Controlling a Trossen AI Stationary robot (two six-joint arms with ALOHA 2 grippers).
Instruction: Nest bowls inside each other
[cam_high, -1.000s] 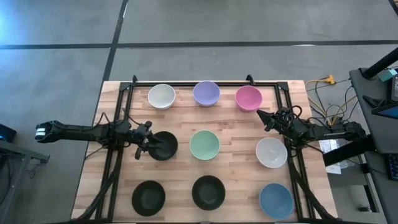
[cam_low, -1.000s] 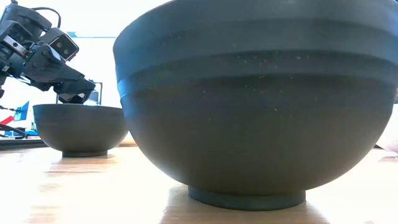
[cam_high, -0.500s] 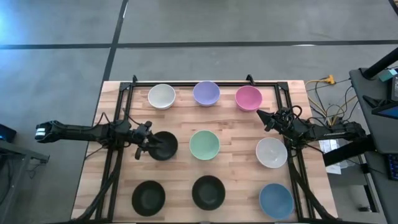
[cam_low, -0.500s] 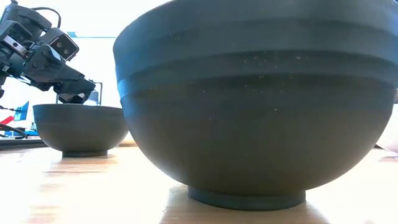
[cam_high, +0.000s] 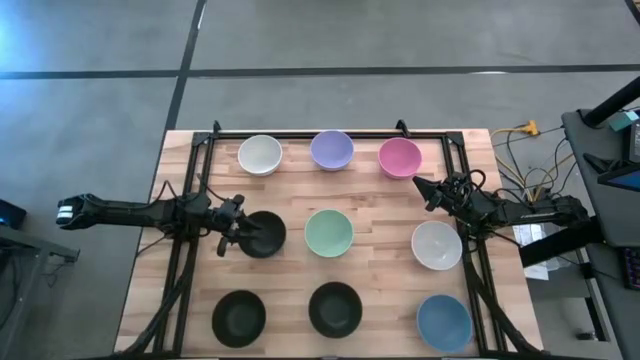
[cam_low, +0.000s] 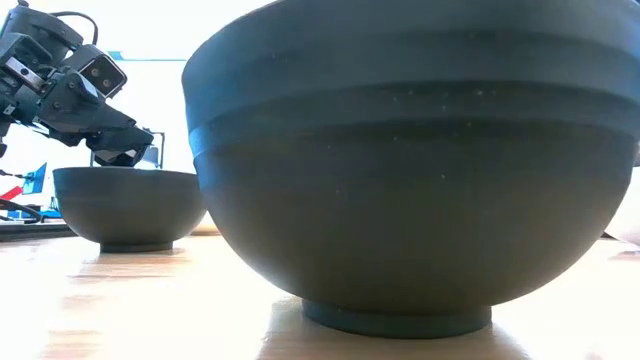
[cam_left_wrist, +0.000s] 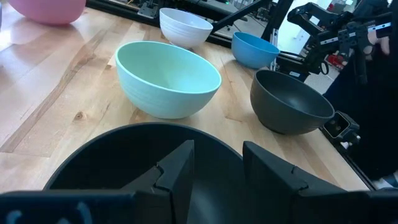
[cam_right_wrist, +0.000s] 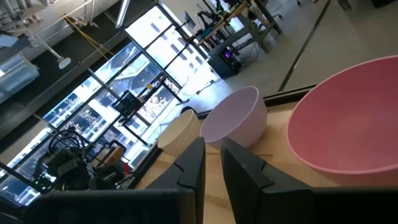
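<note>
Left gripper (cam_high: 244, 232) — parted fingers hover over black bowl (cam_high: 264, 234).

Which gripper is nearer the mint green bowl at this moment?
Left. The left gripper is over the black bowl right beside the mint green bowl. The right gripper sits farther off, beside the pink bowl.

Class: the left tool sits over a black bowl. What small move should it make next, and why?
Probably back toward the rim. The left tool is over the black bowl with its fingers apart, so nothing is gripped yet; pinching the rim would let it lift toward the mint bowl.
</note>
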